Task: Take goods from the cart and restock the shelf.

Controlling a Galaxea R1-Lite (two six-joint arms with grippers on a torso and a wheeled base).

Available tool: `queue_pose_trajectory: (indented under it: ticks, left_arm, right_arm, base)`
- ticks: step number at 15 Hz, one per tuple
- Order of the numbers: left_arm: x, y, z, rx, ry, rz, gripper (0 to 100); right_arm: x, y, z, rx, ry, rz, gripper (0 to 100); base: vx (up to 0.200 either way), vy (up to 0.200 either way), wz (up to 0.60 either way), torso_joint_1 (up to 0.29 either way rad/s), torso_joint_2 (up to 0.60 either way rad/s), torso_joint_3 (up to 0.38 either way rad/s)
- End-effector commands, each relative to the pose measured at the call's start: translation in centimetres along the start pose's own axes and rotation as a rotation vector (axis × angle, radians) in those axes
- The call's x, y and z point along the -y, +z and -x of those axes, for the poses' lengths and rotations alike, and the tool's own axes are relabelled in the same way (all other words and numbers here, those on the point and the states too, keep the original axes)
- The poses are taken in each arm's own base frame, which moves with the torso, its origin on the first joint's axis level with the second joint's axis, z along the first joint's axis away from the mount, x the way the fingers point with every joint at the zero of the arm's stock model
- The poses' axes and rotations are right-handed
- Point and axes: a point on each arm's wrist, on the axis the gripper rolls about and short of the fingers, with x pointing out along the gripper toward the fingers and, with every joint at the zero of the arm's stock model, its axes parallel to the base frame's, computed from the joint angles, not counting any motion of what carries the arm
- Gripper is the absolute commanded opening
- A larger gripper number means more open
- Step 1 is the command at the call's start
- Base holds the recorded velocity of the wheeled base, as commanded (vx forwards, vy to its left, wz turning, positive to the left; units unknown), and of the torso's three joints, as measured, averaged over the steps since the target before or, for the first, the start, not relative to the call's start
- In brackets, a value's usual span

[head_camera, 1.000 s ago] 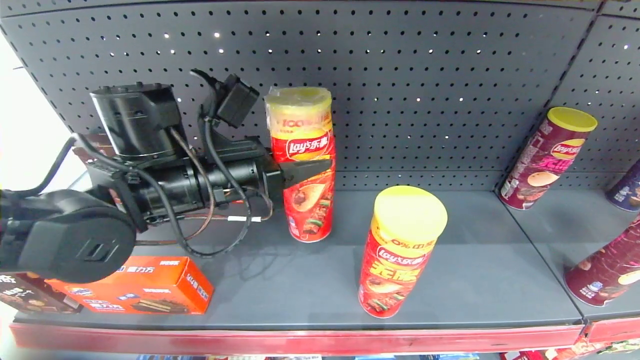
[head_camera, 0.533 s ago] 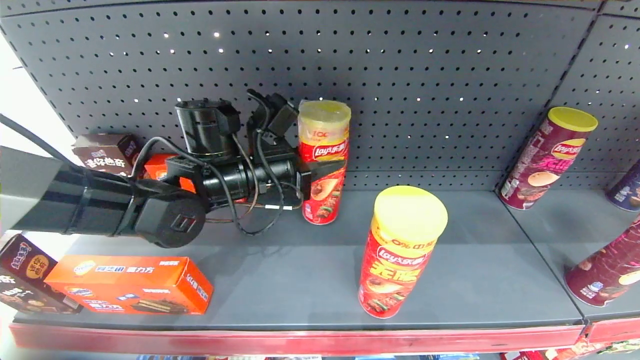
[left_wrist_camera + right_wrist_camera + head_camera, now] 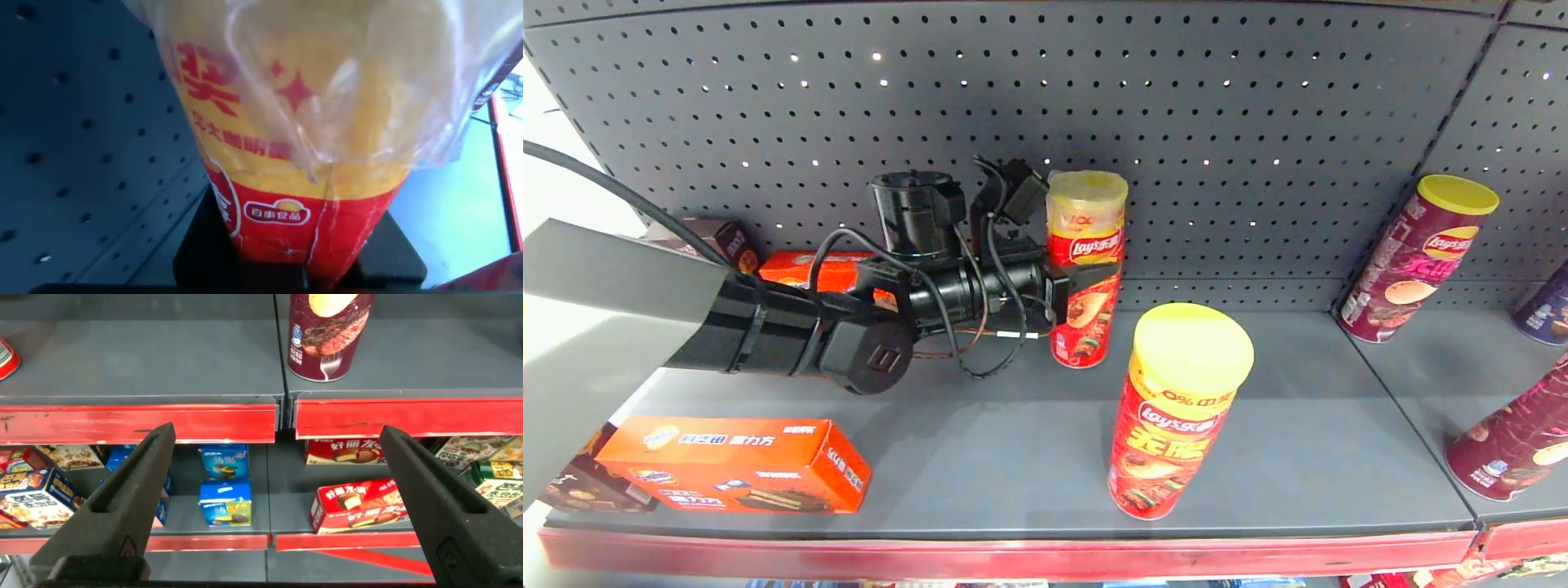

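Head view: left pincer [image 3: 1090, 282] clamps the red chip can [image 3: 1086, 233] upright over the shelf [image 3: 1013, 457], pegboard [image 3: 1176, 122] just beyond the pincer. Letting go before its base seats could topple it. Right pincer [image 3: 276, 433] gapes wide.

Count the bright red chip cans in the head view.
2. One red can is at the back of the shelf by the pegboard, clamped in the left tool; the second red can stands nearer the front edge. None seem hidden.
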Motion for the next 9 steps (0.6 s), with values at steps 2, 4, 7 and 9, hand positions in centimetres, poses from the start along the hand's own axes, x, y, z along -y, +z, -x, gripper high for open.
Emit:
queue_pose_trajectory:
  ticks: [2,4,7,9]
  left_arm:
    - [-0.2,-0.5,-0.2,-0.01,0.0,0.007,0]
    - [-0.4,-0.7,-0.1,-0.012,0.005,0.009,0]
    - [-0.7,-1.4,-0.3,-0.02,0.007,0.008,0]
    - [-0.8,-1.6,-0.3,-0.023,0.01,0.004,0]
  right_arm:
    - [0.0,0.0,0.0,-0.003,0.001,0.0,100]
    - [0.0,0.0,0.0,-0.003,0.001,0.0,100]
    - [0.0,0.0,0.0,-0.003,0.001,0.0,100]
    - [0.0,0.0,0.0,-0.003,0.001,0.0,100]
  base:
    - [0.0,0.0,0.0,0.0,0.0,0.0]
    - [0.0,0.0,0.0,0.0,0.0,0.0]
    - [0.0,0.0,0.0,0.0,0.0,0.0]
    - [0.0,0.0,0.0,0.0,0.0,0.0]
